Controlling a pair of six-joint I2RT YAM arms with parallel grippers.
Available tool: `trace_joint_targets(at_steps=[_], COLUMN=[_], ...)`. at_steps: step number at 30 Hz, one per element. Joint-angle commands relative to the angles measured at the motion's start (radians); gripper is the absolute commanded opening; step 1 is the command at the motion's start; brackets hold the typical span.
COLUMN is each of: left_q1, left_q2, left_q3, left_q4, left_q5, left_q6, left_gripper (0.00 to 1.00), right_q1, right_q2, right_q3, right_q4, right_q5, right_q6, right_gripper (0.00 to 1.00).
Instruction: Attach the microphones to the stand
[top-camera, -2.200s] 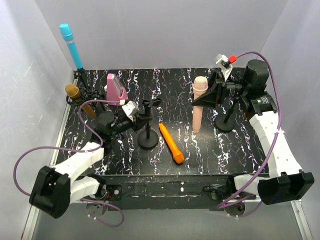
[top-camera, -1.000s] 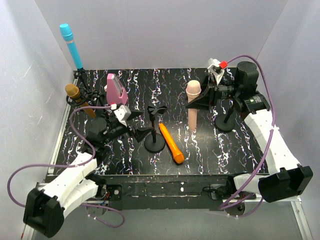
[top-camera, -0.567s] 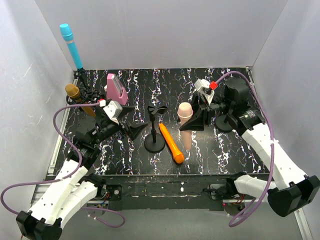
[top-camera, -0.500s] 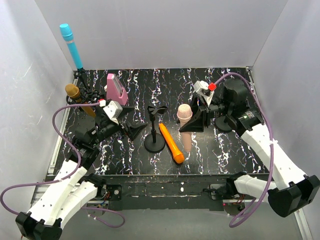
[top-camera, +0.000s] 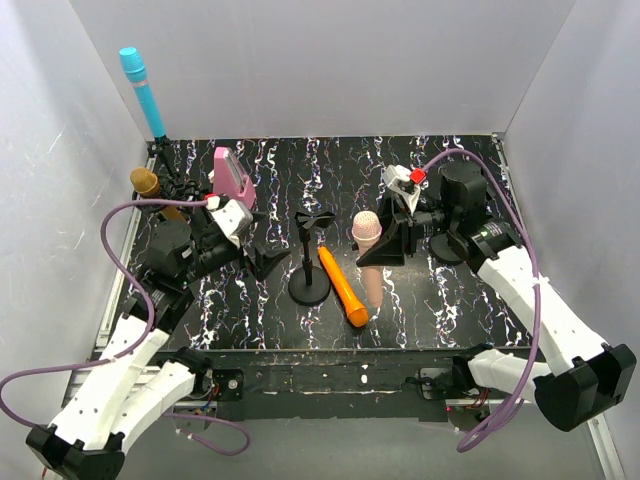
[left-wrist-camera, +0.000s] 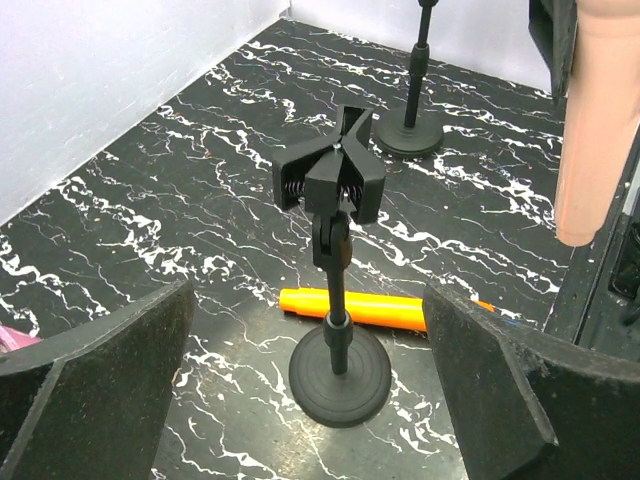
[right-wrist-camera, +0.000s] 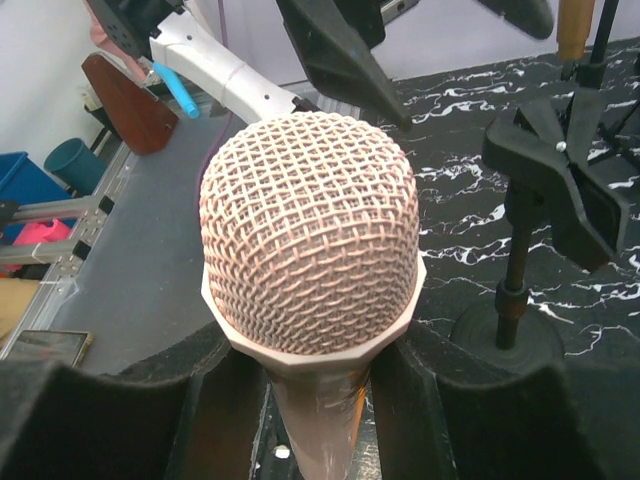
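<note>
My right gripper (top-camera: 386, 246) is shut on the pale peach-pink microphone (top-camera: 368, 258), which it holds upright off the table, mesh head (right-wrist-camera: 310, 230) up. Just left of it stands the black stand (top-camera: 310, 272) with its spring clip (left-wrist-camera: 330, 180) empty. The orange microphone (top-camera: 342, 287) lies flat beside that stand's base. My left gripper (top-camera: 262, 262) is open, a little left of the stand, its fingers (left-wrist-camera: 100, 380) wide on either side of the base (left-wrist-camera: 338, 372) in the wrist view. At back left the cyan-blue microphone (top-camera: 145, 95) rises upright. The gold microphone (top-camera: 147, 183) sits below it.
A pink wedge block (top-camera: 232, 177) sits at back left by my left arm. A second black stand (top-camera: 448, 245) stands at the right, partly behind my right arm. White walls close off the back and both sides of the black marbled table (top-camera: 330, 165).
My right gripper has carried the peach-pink microphone left and nearer, close to the middle stand. My left arm has drawn back to the left, its gripper now opened.
</note>
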Motion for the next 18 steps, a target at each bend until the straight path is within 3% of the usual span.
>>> trace_joint_targets(at_steps=[1, 10, 18], left_q1=[0.001, 0.001, 0.001], left_q2=[0.054, 0.114, 0.062], left_q3=[0.091, 0.134, 0.134], left_q4=[-0.064, -0.046, -0.063], left_q5=[0.036, 0.052, 0.041], left_q6=[0.103, 0.114, 0.074], left_gripper=[0.98, 0.98, 0.98], right_q1=[-0.001, 0.025, -0.028], right_q2=[-0.026, -0.021, -0.018], right_q3=[-0.021, -0.061, 0.029], right_q4=[0.021, 0.021, 0.021], right_q5=[-0.013, -0.013, -0.013], right_q6=[-0.006, -0.006, -0.006], right_gripper=[0.01, 0.01, 0.01])
